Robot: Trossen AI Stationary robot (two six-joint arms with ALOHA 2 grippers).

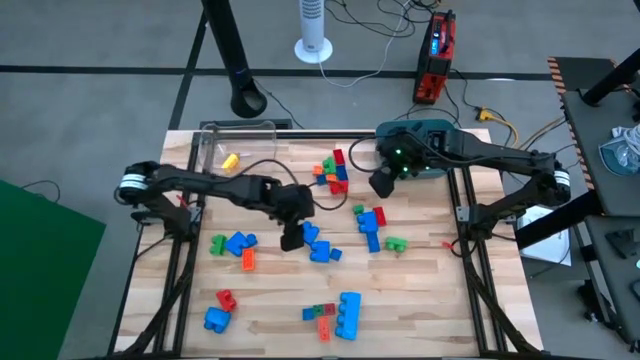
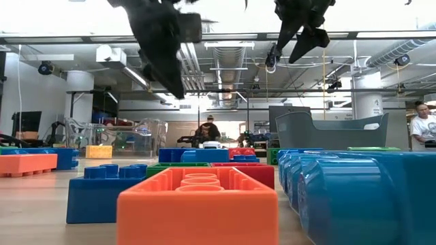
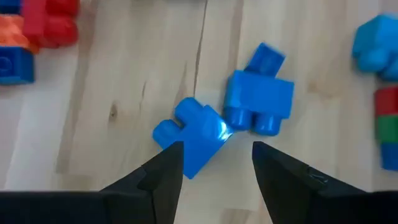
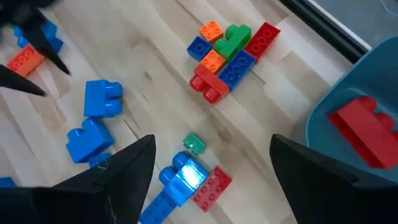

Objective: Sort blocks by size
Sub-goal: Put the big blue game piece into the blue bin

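Observation:
Studded blocks lie scattered flat on the wooden table [image 1: 430,300]: a mixed cluster [image 1: 333,170] at the far middle and blue ones [image 1: 318,245] at the centre. My left gripper [image 1: 292,238] hangs open above the centre. Below it, a blue block [image 3: 196,135] shows just ahead of its fingers, with a second blue block [image 3: 258,99] beyond. My right gripper [image 1: 381,184] hangs open, clear of the table, beside the teal tub [image 1: 432,150]. That tub [image 4: 367,74] holds a red block [image 4: 364,127]. A yellow block [image 1: 230,160] lies in the clear box [image 1: 236,143].
More blocks lie toward the near edge: a big blue one [image 1: 348,312], a red one [image 1: 226,298] and a blue one [image 1: 216,318]. A blue and red group [image 1: 371,222] and a green block [image 1: 397,243] lie right of centre. A cable [image 1: 335,205] crosses the table.

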